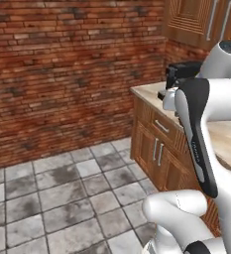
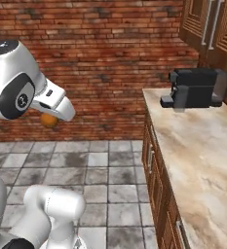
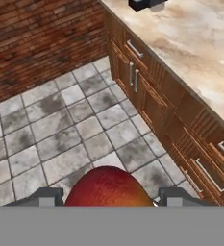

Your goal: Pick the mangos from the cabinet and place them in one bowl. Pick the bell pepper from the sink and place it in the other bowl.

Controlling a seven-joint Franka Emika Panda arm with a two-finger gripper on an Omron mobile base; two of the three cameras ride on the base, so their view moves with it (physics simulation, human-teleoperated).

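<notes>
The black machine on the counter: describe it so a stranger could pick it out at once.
Follow the marble-patterned counter to its far end, under the wooden wall cabinets. The coffee machine stands there: a boxy black appliance, the sole dark thing on that pale top.

A black coffee machine (image 2: pixel 195 87) stands at the far end of the marble-topped counter (image 2: pixel 202 160), near the brick wall (image 1: pixel 72 74). Wooden drawers with metal handles (image 3: pixel 135 49) front the counter above a grey tiled floor (image 1: pixel 62 198).
</notes>
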